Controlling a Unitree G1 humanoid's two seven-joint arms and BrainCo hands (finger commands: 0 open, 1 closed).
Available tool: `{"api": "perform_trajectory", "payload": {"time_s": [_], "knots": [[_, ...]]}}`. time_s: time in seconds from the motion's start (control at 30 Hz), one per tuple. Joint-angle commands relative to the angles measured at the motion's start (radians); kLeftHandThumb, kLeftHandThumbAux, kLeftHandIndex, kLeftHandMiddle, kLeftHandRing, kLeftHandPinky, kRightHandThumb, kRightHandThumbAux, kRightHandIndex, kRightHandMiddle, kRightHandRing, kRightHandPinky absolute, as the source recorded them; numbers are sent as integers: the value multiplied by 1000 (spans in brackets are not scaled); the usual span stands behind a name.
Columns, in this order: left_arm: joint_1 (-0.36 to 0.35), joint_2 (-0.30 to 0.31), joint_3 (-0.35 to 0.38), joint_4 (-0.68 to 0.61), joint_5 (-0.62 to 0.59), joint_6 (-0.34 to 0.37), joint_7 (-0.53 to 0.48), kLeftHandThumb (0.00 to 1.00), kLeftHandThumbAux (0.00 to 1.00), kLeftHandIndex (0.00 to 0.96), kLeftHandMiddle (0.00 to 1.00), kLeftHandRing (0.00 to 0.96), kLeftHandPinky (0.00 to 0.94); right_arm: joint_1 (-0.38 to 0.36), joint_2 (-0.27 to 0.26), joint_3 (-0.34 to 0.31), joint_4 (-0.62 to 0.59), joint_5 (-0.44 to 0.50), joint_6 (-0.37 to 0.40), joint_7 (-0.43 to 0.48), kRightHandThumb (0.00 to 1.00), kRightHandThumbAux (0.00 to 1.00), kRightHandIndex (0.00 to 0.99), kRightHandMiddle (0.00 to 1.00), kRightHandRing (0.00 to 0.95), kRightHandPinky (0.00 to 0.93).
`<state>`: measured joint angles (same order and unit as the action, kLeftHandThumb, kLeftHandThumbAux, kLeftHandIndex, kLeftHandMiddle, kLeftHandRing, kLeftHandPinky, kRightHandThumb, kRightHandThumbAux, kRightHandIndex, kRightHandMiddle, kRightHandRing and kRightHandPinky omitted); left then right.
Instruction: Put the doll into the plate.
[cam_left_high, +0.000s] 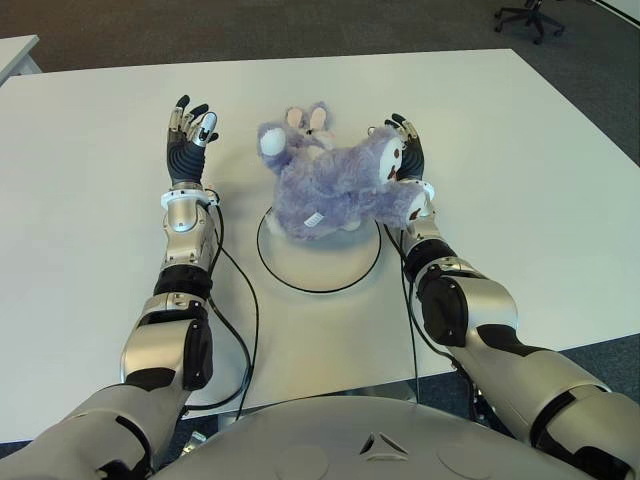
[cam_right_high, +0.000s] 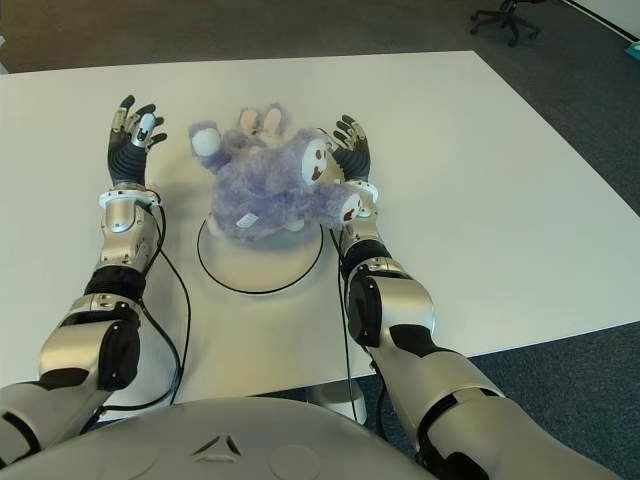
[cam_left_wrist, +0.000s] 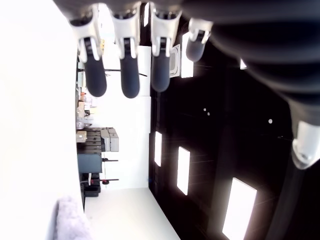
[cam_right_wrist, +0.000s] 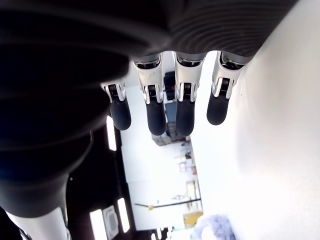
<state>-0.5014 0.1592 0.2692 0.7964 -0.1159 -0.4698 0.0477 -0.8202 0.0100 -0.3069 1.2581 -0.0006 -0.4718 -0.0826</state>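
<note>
A: Eye views?
B: Doll lies on the plate, mostly over its far rim, partly hanging off toward the table. Right hand just beside it, touching the head side; left hand well apart, palm inward.
A: L wrist view?
B: Fingers straight, spread, holding nothing.
A: R wrist?
B: Same – fingers extended, nothing clamped.
A: So?
B: Looks abt done; doll released, maybe needs centring.
</note>
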Motion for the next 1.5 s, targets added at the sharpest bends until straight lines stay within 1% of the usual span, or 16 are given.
{"api": "perform_trajectory", "payload": {"time_s": [0.03,0.23,0.37,0.6,0.8,0.93,1.07,1.27,1.43,1.47,1.5], "knots": [[-19,7,1,63,9,11,21,0,481,60,215,236,256,139,17,-14,89,16,83,-6,77,740,148,175,156,148],[-32,14,-1,120,10,5,23,0,471,34,211,229,234,142,17,-15,88,17,78,-5,80,744,149,170,153,148],[-37,18,-4,147,13,-1,27,0,471,18,205,228,239,142,18,-13,88,15,79,-6,75,741,146,167,150,141],[-42,23,-13,178,26,-8,37,0,471,14,202,227,234,142,17,-11,88,12,83,-9,64,735,144,168,150,144],[-48,26,-14,205,27,-12,31,0,475,21,201,219,215,141,19,-13,89,15,83,-7,76,733,144,168,150,143],[-52,31,-13,228,26,-14,27,0,474,32,206,222,220,141,21,-13,89,15,81,-7,80,732,143,167,150,150],[-55,34,-16,250,31,-8,33,0,474,4,211,223,176,141,21,-10,89,12,79,-9,72,737,140,164,152,156],[-55,39,-18,300,32,-10,23,0,469,7,204,218,170,139,22,-10,88,11,82,-15,58,738,146,166,152,149],[-58,46,-22,340,33,-9,8,0,465,20,198,212,182,139,22,-13,88,15,79,-15,59,734,149,167,150,150],[-60,47,-23,346,34,-7,8,0,460,27,197,216,212,139,22,-14,88,16,79,-15,60,734,150,170,152,152],[-61,48,-24,351,35,-4,8,0,459,28,197,216,217,138,22,-14,88,16,78,-14,61,734,150,171,152,152]]}}
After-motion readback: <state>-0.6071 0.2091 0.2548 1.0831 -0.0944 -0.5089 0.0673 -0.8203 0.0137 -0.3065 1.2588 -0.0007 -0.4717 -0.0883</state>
